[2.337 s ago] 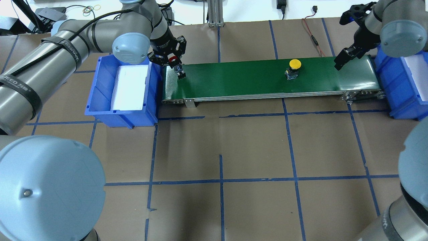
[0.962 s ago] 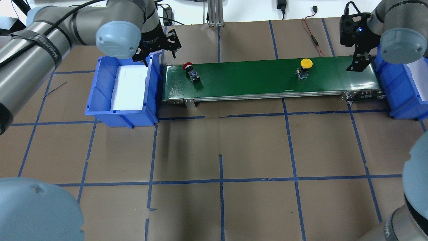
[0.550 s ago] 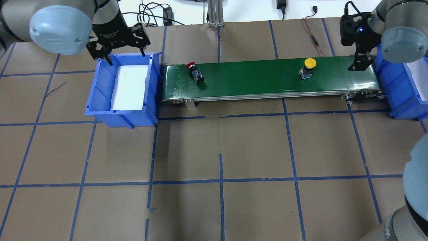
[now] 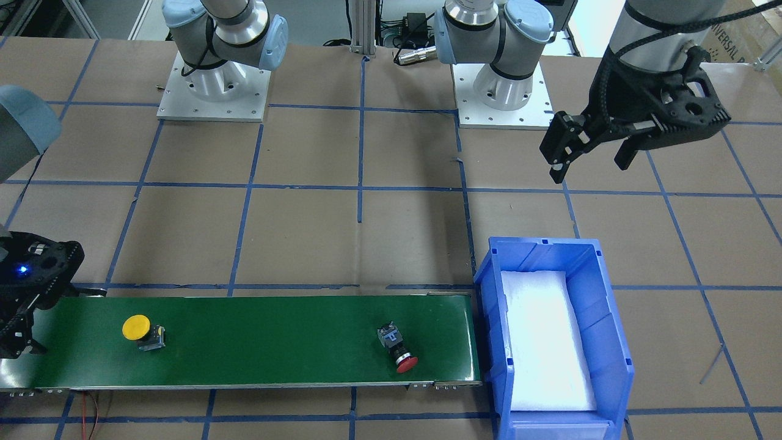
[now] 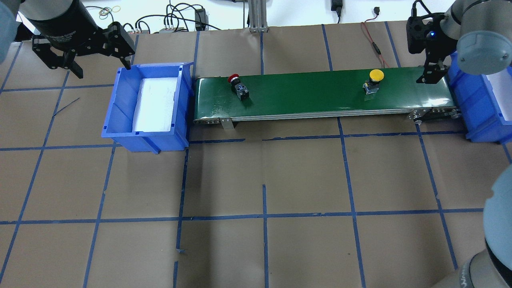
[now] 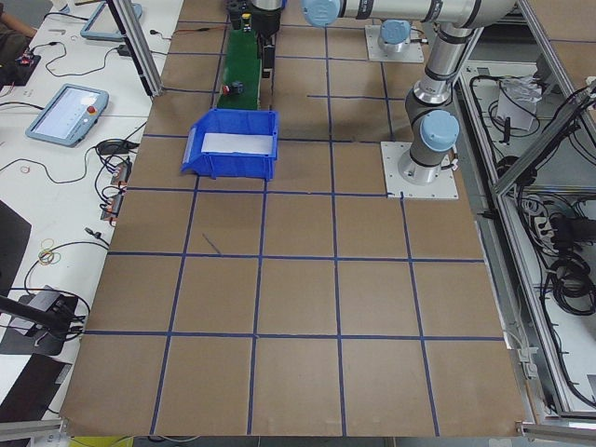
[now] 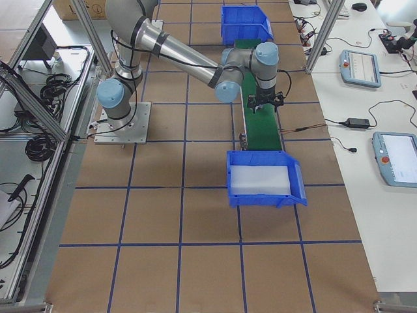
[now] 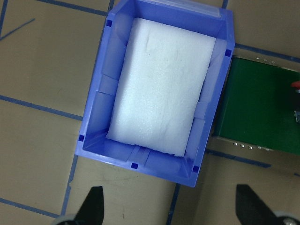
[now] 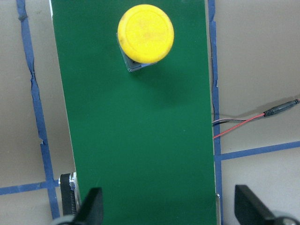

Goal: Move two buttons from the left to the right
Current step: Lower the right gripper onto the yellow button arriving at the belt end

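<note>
The yellow button [image 5: 376, 76] stands on the green conveyor belt [image 5: 312, 94] near its right end; it also shows in the front view [image 4: 135, 327] and the right wrist view [image 9: 146, 33]. The red button [image 5: 239, 86] lies near the belt's left end, also in the front view [image 4: 398, 350]. My left gripper [image 5: 102, 66] is open and empty, high over the near side of the left blue bin [image 5: 120, 116]. My right gripper [image 5: 431, 76] is open and empty over the belt's right end, apart from the yellow button.
The left bin [image 8: 101, 103] holds only a white foam pad [image 8: 161, 89]. A second blue bin [image 5: 472, 104] stands against the belt's right end. A red cable [image 5: 374, 44] lies behind the belt. Blue tape lines cross the brown table [image 5: 264, 180].
My left gripper let go of the red button on the belt's left end, opened and moved left over the bin's near side. Both buttons moved right along the belt. My right gripper turned in place over the belt's right end.
</note>
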